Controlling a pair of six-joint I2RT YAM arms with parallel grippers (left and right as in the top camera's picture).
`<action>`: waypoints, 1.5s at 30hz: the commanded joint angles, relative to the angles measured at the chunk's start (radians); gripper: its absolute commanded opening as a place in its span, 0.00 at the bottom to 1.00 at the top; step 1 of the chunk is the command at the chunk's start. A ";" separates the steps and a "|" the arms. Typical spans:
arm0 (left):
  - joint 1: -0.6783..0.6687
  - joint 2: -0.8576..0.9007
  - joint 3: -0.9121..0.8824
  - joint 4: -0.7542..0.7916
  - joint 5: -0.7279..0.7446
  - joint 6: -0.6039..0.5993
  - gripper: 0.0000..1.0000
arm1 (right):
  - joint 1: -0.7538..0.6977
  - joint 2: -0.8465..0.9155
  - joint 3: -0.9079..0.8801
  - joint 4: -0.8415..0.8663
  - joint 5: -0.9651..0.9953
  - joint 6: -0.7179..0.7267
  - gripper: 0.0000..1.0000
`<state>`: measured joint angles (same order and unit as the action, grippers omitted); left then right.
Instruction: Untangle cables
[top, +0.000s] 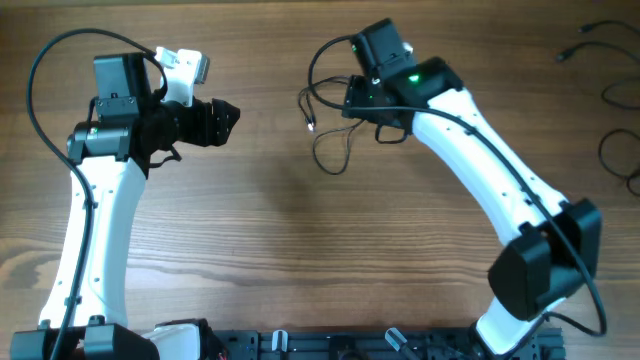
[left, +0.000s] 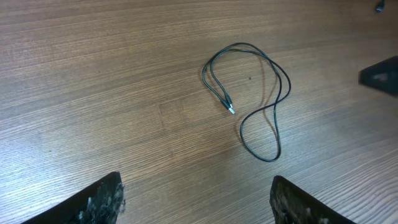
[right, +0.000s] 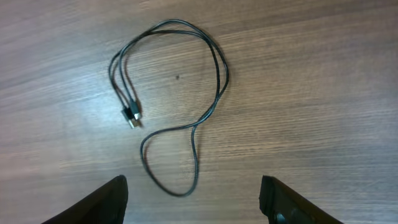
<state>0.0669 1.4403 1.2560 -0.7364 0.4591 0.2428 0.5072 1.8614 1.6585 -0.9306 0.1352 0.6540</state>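
The right hand (right: 193, 193) hangs wide open and empty over a thin black cable (right: 194, 127) lying loosely looped on the desk (right: 311, 124) (its two plugs (right: 132, 116) side by side). The left hand (left: 196, 196), likewise open, holds nothing, well apart from it.

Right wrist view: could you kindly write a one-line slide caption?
Open right end effector above a thin black cable lying loosely looped on the wooden table.
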 joint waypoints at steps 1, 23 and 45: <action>0.002 0.006 0.005 0.000 0.021 0.017 0.77 | 0.039 0.048 -0.044 0.018 0.061 0.085 0.70; 0.002 0.006 0.005 0.003 0.024 0.016 0.77 | 0.058 0.179 -0.201 0.293 0.138 0.242 0.70; 0.002 0.006 0.005 0.003 0.058 0.016 0.76 | 0.058 0.228 -0.201 0.321 0.217 0.264 0.70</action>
<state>0.0669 1.4403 1.2560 -0.7361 0.4709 0.2428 0.5663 2.0590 1.4643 -0.6121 0.3164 0.9012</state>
